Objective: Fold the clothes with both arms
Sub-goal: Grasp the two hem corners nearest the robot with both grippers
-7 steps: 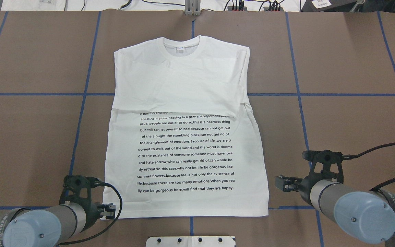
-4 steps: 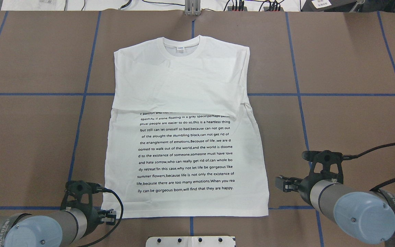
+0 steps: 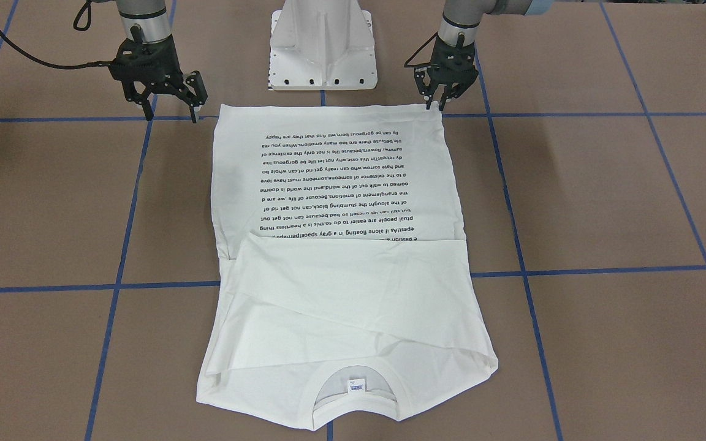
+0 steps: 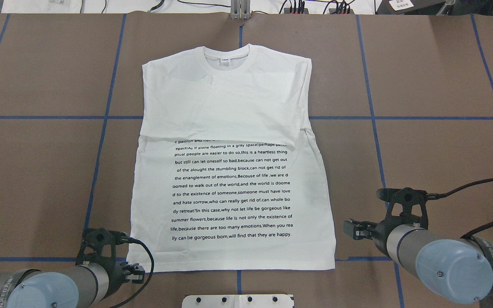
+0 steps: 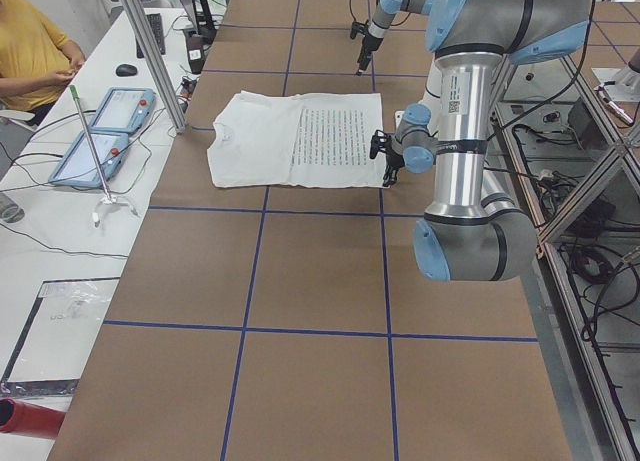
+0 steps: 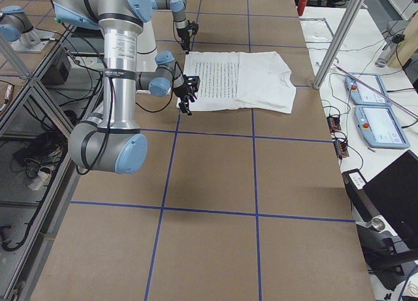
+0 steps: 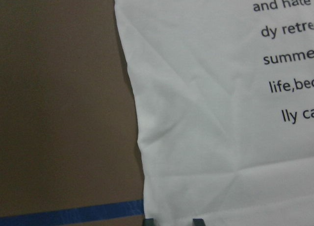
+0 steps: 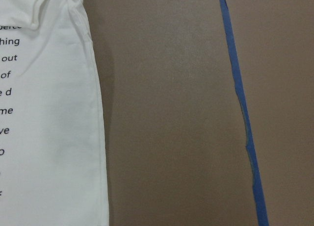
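Shirt (image 4: 229,107) on worktop (image 4: 422,77), print up, sleeves folded across chest. Left hand (image 3: 435,103) at hem corner, fingers apart. Right hand (image 3: 169,110) beside other corner, fingers wide apart.

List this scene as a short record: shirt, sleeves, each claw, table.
shirt: white, flat on the table, printed text facing up, collar at the end away from the robot
sleeves: folded inward across the chest, covering the top text lines
left claw: open, at the hem corner on the robot's left
right claw: open wide, over bare table beside the other hem corner, off the cloth
table: brown, with a blue tape grid
progress: hem end not yet folded
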{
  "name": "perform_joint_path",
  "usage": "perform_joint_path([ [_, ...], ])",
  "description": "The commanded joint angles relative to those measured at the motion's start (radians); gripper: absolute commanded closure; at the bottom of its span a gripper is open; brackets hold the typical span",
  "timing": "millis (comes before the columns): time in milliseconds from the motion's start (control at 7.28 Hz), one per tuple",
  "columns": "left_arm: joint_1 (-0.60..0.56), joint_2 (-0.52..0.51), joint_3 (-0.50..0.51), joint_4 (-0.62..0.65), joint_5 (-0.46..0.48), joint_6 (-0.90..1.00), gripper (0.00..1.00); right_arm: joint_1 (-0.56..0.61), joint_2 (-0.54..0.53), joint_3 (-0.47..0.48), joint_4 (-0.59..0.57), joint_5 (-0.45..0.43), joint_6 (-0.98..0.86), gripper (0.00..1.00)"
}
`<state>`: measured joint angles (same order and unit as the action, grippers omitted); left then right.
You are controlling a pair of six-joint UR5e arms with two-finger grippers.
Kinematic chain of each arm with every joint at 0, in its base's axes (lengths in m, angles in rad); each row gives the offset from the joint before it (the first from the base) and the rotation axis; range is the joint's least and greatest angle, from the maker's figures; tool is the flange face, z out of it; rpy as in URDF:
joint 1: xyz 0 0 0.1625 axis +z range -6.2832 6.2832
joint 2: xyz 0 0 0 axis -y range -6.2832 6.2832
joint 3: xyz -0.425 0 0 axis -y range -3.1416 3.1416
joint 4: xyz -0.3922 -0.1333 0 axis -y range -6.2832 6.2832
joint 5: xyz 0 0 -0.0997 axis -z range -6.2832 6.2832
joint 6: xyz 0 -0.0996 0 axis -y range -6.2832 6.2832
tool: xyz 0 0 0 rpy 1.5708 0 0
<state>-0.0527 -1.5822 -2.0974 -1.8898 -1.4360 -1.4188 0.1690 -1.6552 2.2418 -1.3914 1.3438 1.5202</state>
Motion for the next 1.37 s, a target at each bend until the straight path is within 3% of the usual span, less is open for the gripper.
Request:
perform_joint_path([
  [0,0.001,0.004,-0.001,0.006,0.011,-0.028,1.0,-0.005,0.0,-0.001,0.002,0.0,0.002,0.0],
  [137,-0.001,0.001,-0.004,0.008,0.052,-0.032,1.0,-0.011,0.0,-0.001,0.002,-0.005,0.002,0.0],
  [687,-0.018,-0.009,-0.09,0.006,0.049,-0.026,1.0,-0.094,0.023,-0.002,0.003,-0.109,0.072,0.0],
  [1236,-0.022,-0.033,-0.101,0.003,0.055,-0.029,1.0,-0.163,0.053,-0.042,0.003,-0.149,0.147,0.01],
])
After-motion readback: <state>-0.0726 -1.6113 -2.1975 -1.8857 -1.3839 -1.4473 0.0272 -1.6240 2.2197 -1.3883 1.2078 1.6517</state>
